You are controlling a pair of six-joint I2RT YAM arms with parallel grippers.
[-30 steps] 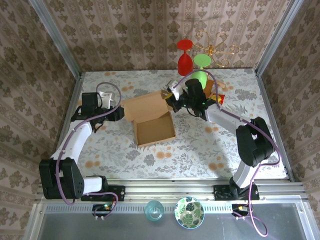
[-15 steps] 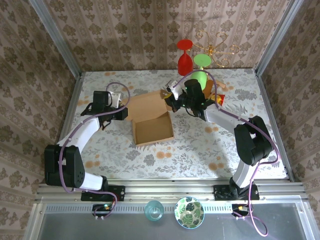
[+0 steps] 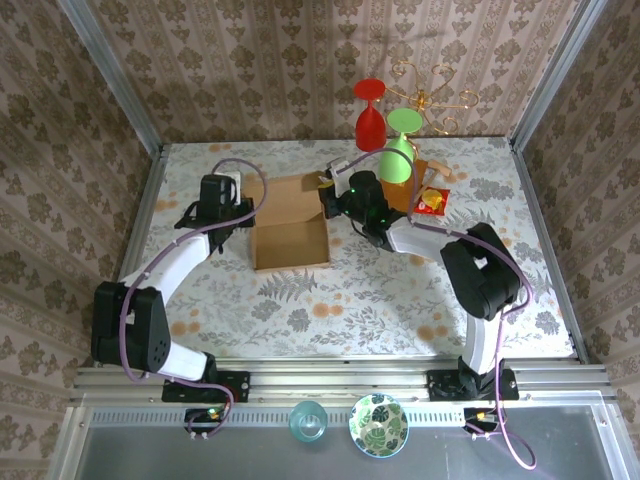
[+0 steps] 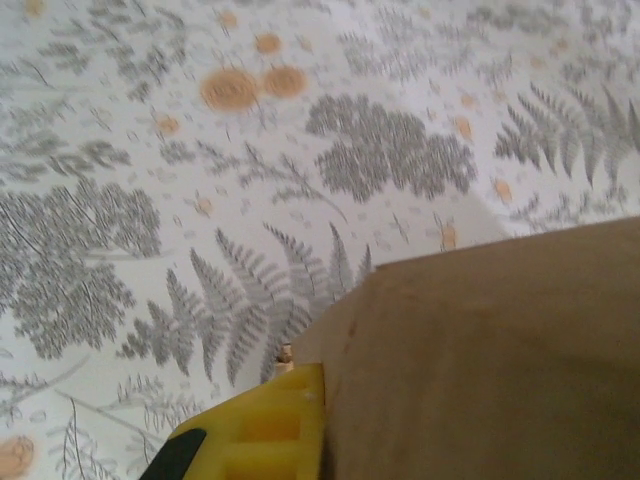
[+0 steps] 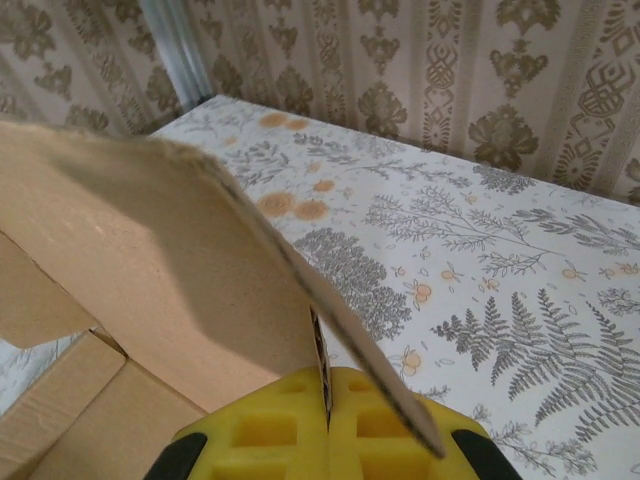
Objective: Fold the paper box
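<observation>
Surface [image 3: 400,290] under a fern-print cloth carries the paper box [image 3: 290,245], which lies open at its middle. The box's shallow tray forms the near half and its lid panel rises along the far side.

The left arm [image 3: 170,265] reaches in to the box's left side. The right arm [image 3: 440,235] bends round to the box's far right corner.

The left jaws are closed on the lid panel's left edge. In the left wrist view one yellow finger [image 4: 262,430] presses against the brown board, and the other is hidden behind it.

The right jaws are clamped tight on a thin flap at the box's right. In the right wrist view its edge is pinched between two yellow fingers [image 5: 260,435].

Beyond the box's far right corner are a green wine glass [image 3: 400,150] and a red glass [image 3: 369,115].
</observation>
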